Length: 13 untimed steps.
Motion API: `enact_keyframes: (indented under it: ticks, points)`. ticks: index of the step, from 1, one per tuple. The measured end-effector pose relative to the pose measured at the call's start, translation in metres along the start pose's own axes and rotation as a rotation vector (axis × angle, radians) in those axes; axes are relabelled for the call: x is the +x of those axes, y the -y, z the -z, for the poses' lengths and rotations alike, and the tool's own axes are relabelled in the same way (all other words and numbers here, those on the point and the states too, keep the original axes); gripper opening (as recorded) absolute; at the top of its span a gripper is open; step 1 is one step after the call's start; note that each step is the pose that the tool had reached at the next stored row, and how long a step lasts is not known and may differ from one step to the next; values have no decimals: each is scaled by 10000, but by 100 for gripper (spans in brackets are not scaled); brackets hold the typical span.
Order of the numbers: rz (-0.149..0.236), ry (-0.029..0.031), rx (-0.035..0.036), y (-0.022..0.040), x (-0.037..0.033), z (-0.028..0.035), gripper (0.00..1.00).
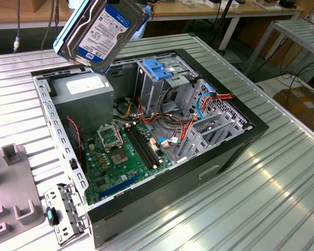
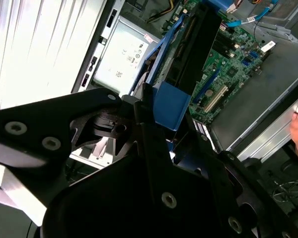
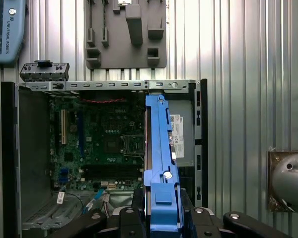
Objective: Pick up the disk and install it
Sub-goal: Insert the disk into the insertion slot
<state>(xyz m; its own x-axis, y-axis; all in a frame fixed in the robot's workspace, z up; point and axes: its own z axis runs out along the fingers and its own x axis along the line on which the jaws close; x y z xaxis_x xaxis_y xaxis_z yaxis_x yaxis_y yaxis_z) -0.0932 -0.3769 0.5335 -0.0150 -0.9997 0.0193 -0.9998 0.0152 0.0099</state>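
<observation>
**Carrying the disk over the open case**

Grips the disk (image 1: 102, 31) edge-on in the gripper (image 3: 163, 212), fingers closed on it from both sides in the first wrist view. Holds it tilted in the air above the open computer case (image 1: 220, 157), well clear of everything inside. Hangs it, seen from the first wrist view, over the line between the grey power box (image 1: 83, 91) and the circuit board (image 1: 120, 157).

Looks like the carrying step: picked up already, not yet installed.

Calls, by judgement:
- for lining the blue rails up with the metal drive cage (image 1: 152, 91) under the light-blue latch plate (image 1: 158, 70);
- for taking out the tilt;
- for steering past the loose cables (image 1: 183, 125) bunched beside that cage.

Cannot tell the intended bay from these views.

Counts:
- one disk
- one gripper
- one case
- one power box
- one latch plate
- one circuit board
- one grey holder plate (image 3: 124, 34) on the ribbed metal table (image 1: 261, 209) beside the case
</observation>
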Motion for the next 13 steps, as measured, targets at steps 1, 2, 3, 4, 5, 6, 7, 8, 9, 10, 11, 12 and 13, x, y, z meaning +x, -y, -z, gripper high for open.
enact_keyframes:
  ticks: [1,2,3,4,5,6,7,8,9,10,11,12,13]
  points:
    - [0,0,0,0,0,0,37]
    - [1,0,0,0,0,0,37]
    - [0,0,0,0,0,0,37]
    - [0,0,0,1,0,0,37]
    - [0,0,0,1,0,0,37]
    - [-1,0,0,1,0,0,37]
    - [0,-1,0,1,0,0,37]
    - [0,-4,0,1,0,0,37]
    - [0,-6,0,1,1,0,37]
    - [0,-10,0,2,3,0,37]
    - [0,-29,1,10,42,-1,37]
    - [0,-53,2,29,61,-2,37]
    - [-2,-98,1,51,81,-1,37]
